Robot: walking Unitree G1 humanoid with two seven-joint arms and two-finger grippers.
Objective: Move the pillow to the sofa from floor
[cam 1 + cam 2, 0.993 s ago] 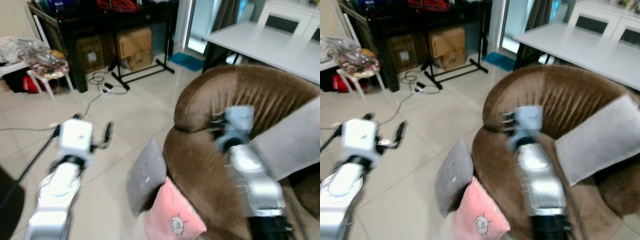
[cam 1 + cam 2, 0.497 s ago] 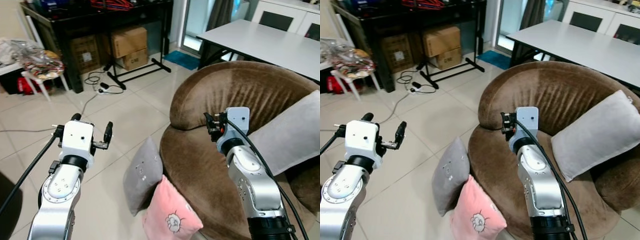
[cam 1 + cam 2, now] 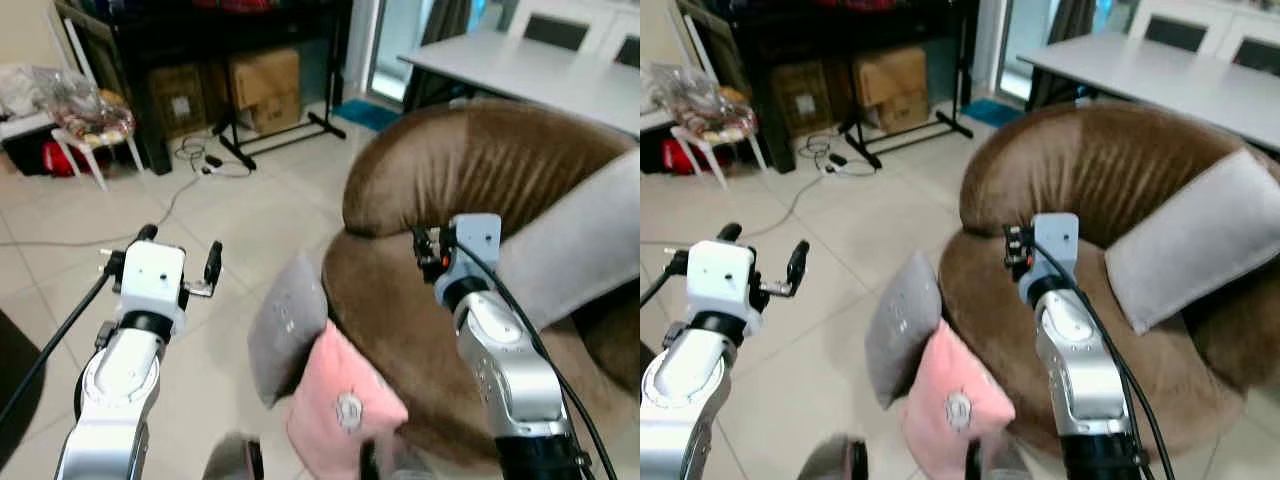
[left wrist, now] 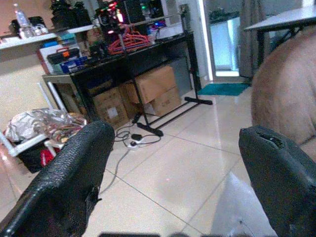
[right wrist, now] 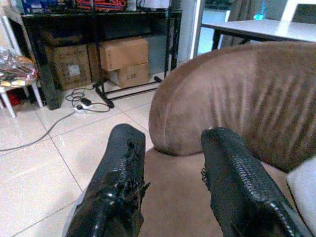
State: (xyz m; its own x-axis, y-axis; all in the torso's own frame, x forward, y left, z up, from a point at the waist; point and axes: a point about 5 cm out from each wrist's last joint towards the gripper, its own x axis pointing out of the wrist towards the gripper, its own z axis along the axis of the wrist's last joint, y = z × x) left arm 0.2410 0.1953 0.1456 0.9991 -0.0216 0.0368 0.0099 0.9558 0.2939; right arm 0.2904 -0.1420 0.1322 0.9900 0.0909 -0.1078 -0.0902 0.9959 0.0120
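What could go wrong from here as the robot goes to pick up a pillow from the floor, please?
Two pillows lean together against the sofa: the pink pillow overlaps the grey floor pillow, so grabbing one may drag or topple the other. Both lie low between the arms, and the right pincer hangs over the sofa seat, so reaching down risks the arm brushing the sofa's edge. A cable runs across the floor tiles nearby and could catch a foot.

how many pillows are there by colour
grey pillows: 2, one on the floor leaning on the sofa, one on the sofa seat
pink pillows: 1, on the floor
total: 3
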